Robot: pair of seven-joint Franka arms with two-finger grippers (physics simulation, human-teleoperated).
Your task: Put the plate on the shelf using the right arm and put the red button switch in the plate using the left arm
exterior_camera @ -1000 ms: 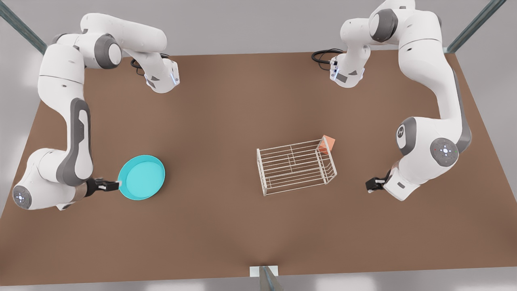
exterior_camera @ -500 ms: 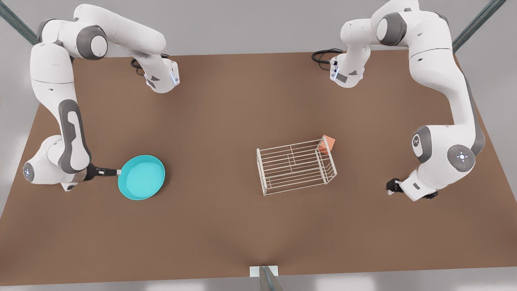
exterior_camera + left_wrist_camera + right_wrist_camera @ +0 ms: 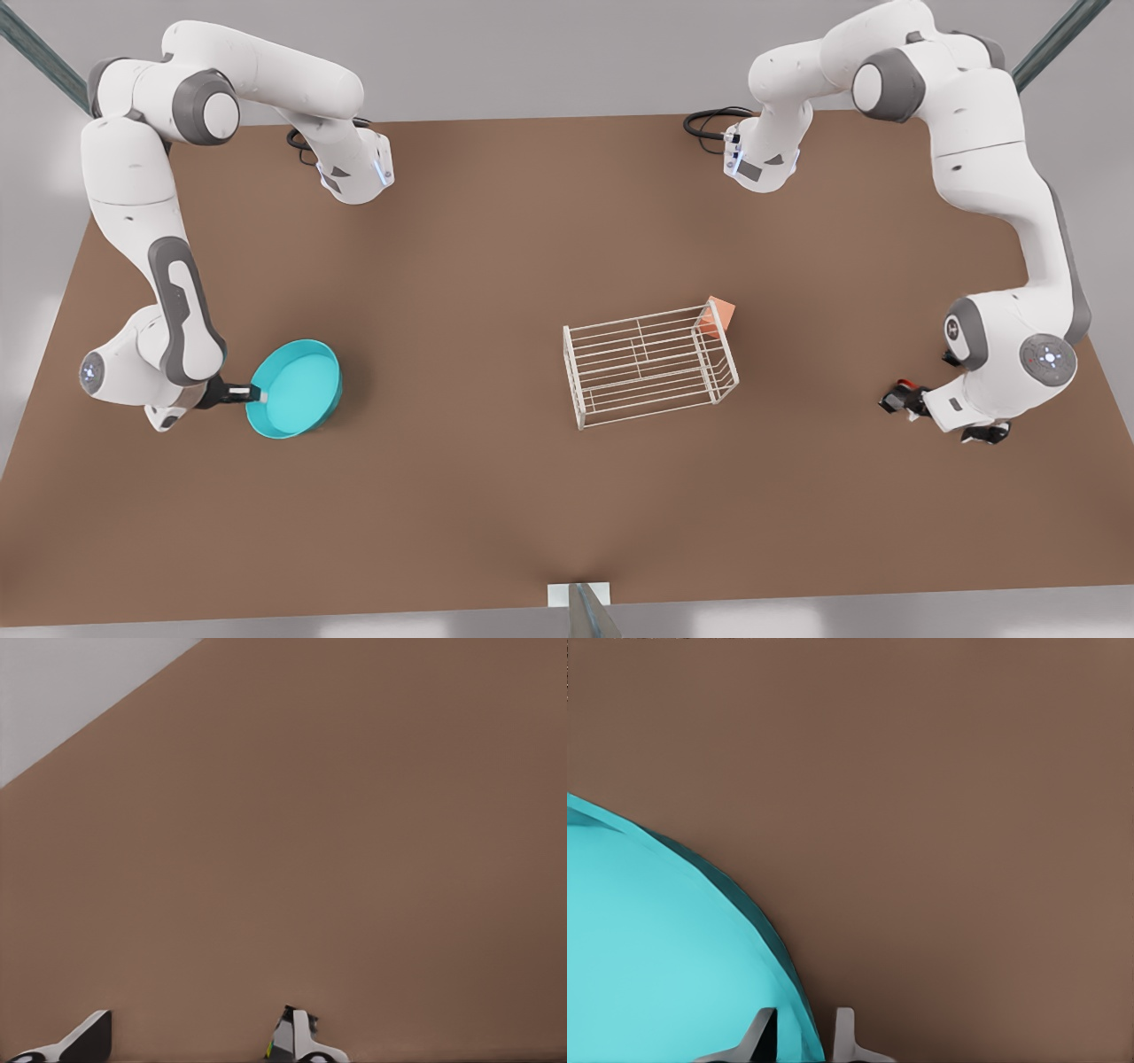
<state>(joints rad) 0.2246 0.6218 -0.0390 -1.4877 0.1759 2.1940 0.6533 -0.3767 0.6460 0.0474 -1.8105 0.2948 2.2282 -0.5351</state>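
The teal plate (image 3: pixel 297 390) is tilted, its far side raised off the table at the front view's left. My right gripper (image 3: pixel 252 393) is shut on its near rim; in the right wrist view the rim (image 3: pixel 793 992) runs between the fingertips (image 3: pixel 843 1032). The white wire shelf (image 3: pixel 651 363) stands mid-table. My left gripper (image 3: pixel 895 401) is low over the table at the front view's right, open, its fingers (image 3: pixel 297 1038) wide apart with bare table between them. A small red-capped dark thing, the red button switch (image 3: pixel 904 385), sits right beside it; whether they touch I cannot tell.
A salmon-orange block (image 3: pixel 719 315) rests against the shelf's far corner. Black cables (image 3: pixel 709 122) lie at the back by an arm base. Bare brown table (image 3: pixel 461 292) stretches between plate and shelf.
The right gripper has tipped the plate up and drawn it slightly toward the front view's left. The left gripper slid toward the front view's right, where a red cap now shows.
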